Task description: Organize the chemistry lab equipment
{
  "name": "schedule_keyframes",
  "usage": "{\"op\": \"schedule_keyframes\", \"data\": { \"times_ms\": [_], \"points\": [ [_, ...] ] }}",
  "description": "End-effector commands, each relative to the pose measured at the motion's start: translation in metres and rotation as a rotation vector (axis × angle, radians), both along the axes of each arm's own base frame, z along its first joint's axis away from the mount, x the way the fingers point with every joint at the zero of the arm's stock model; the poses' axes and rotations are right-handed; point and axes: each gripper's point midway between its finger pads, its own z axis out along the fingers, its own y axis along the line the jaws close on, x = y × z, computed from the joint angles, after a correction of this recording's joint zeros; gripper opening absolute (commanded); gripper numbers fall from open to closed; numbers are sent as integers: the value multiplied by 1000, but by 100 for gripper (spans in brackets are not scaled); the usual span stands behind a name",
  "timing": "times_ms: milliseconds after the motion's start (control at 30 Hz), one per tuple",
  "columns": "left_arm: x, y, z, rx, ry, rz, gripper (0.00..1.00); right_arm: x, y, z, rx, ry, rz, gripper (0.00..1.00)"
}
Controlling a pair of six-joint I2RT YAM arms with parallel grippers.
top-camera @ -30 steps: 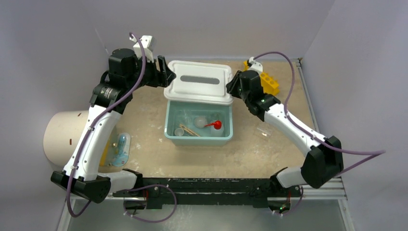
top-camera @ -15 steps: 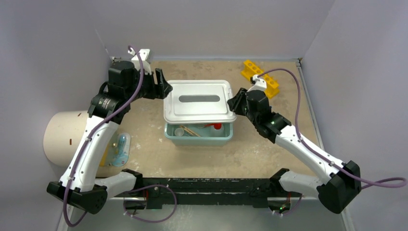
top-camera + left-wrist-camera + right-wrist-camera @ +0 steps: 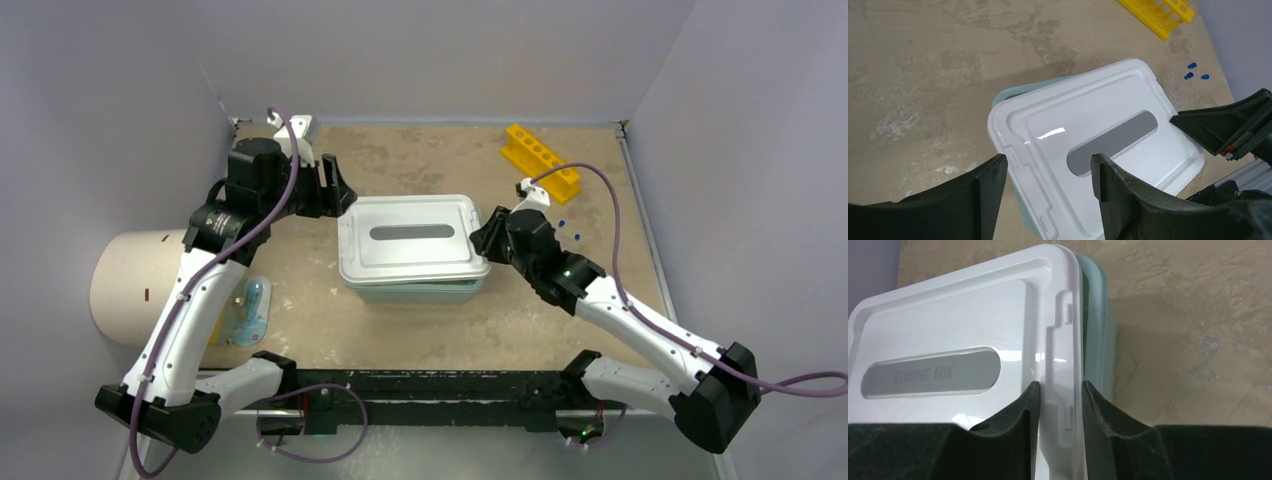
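The white lid (image 3: 410, 237) lies over the teal tub (image 3: 412, 293) and hides the small items inside. My right gripper (image 3: 480, 238) is shut on the lid's right rim; in the right wrist view the gripper (image 3: 1060, 390) pinches that rim of the lid (image 3: 958, 330), beside the tub's wall (image 3: 1099, 330). My left gripper (image 3: 337, 197) is partly open and hangs near the lid's left end (image 3: 1098, 145), well above it. Three tiny blue pieces (image 3: 570, 228) lie loose on the table right of the tub; they also show in the left wrist view (image 3: 1194, 75).
A yellow tube rack (image 3: 541, 160) stands at the back right. A big cream cylinder (image 3: 125, 285) lies at the left edge. A clear packet with a tube (image 3: 248, 310) lies beside it. Walls close in on the left, back and right.
The lid has come forward and down over the tub and now covers its contents. Both arms moved toward the near side with it.
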Motion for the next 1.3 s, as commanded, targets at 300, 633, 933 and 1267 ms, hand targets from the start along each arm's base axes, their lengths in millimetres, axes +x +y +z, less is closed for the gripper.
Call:
{"op": "schedule_keyframes", "data": {
  "times_ms": [300, 633, 933, 1267],
  "points": [
    [-5, 4, -9, 13, -10, 9, 63, -2, 5, 0, 81, 10, -106, 5],
    [-5, 6, -16, 25, -2, 12, 63, -6, 6, 7, 106, 10, -106, 32],
    [-9, 9, -25, 38, 10, 16, 63, -10, -4, 25, 108, -17, -124, 52],
    [-11, 12, -32, 53, 24, 29, 63, -9, -10, 42, 112, -48, -143, 57]
  ]
}}
